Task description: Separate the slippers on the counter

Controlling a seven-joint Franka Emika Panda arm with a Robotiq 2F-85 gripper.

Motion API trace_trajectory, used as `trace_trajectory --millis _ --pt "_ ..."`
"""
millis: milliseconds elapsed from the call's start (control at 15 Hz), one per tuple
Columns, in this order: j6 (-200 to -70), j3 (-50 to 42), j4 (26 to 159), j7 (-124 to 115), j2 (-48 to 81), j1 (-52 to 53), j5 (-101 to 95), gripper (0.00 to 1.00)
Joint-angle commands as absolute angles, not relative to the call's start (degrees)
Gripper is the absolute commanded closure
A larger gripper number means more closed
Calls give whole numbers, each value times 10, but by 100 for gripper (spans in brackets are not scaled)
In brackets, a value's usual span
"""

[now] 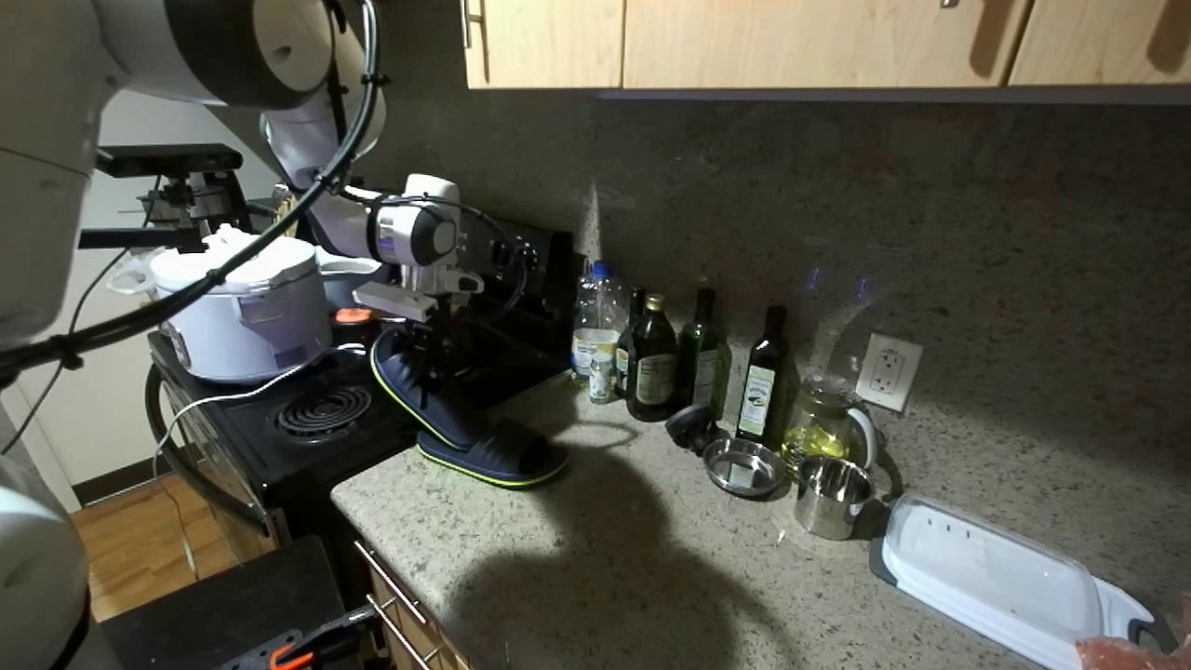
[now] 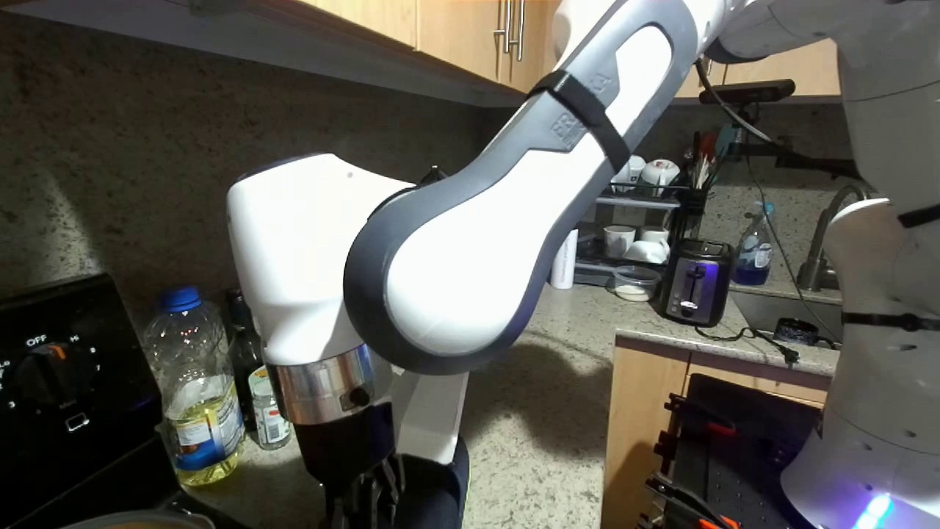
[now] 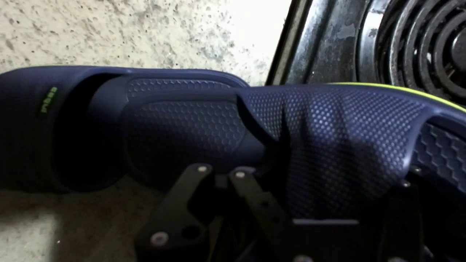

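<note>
Two dark navy slippers overlap on the speckled counter (image 1: 437,521) by the stove edge. The lower slipper (image 1: 516,451) lies flat. The upper slipper (image 1: 437,405) is tilted, one end resting on the lower one and the strap end raised toward the stove. My gripper (image 1: 430,358) is at that raised end. In the wrist view, the gripper (image 3: 322,171) has its jaws at opposite edges of the textured strap (image 3: 338,123), shut on it; their tips are dark and partly hidden. The lower slipper (image 3: 29,120) shows at left. In an exterior view the gripper (image 2: 363,503) is cut off at the bottom.
The black stove with a coil burner (image 1: 326,409) and a white pot (image 1: 247,312) lies beside the slippers. Several bottles, including an oil bottle (image 2: 202,397), stand along the wall. A steel dish (image 1: 744,465), steel cup (image 1: 833,498) and lidded container (image 1: 996,572) sit farther along.
</note>
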State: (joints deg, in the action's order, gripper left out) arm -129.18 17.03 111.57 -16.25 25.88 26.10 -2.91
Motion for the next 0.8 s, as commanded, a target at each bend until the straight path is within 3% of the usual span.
trace_trajectory --millis 0,733 --pt "-1299 171 1158 -180 198 269 -23 100" --pt "-1272 170 1244 -264 59 265 -71 100"
